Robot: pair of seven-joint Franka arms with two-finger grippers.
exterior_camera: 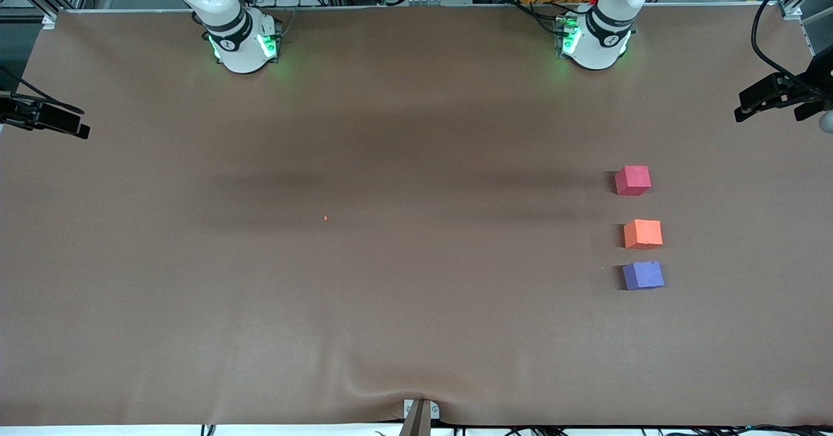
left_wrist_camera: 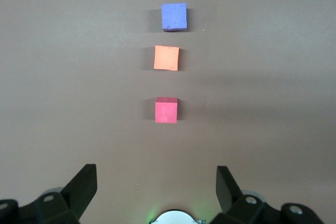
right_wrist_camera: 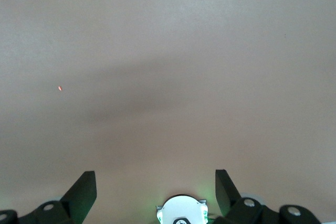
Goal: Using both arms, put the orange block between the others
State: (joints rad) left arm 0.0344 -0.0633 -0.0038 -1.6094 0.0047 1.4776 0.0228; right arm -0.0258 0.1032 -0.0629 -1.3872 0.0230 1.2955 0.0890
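Observation:
Three small cubes lie in a row on the brown table toward the left arm's end. The orange block [exterior_camera: 643, 234] [left_wrist_camera: 166, 57] sits between the pinkish-red cube [exterior_camera: 632, 180] [left_wrist_camera: 166, 110] and the purple-blue cube [exterior_camera: 643, 275] [left_wrist_camera: 174, 17], which is nearest the front camera. Small gaps separate them. My left gripper [left_wrist_camera: 156, 174] hangs open high above the table near its own base, with nothing between its fingers. My right gripper [right_wrist_camera: 156, 178] is open too, above bare table by its base. Both hands show in the front view.
The arms' green-lit bases [exterior_camera: 244, 42] [exterior_camera: 595, 39] stand at the table's back edge. The black grippers [exterior_camera: 45, 117] [exterior_camera: 781, 94] jut in at both ends. A tiny orange speck [exterior_camera: 325, 218] [right_wrist_camera: 60, 88] lies mid-table. A clamp [exterior_camera: 420, 416] grips the wrinkled front edge.

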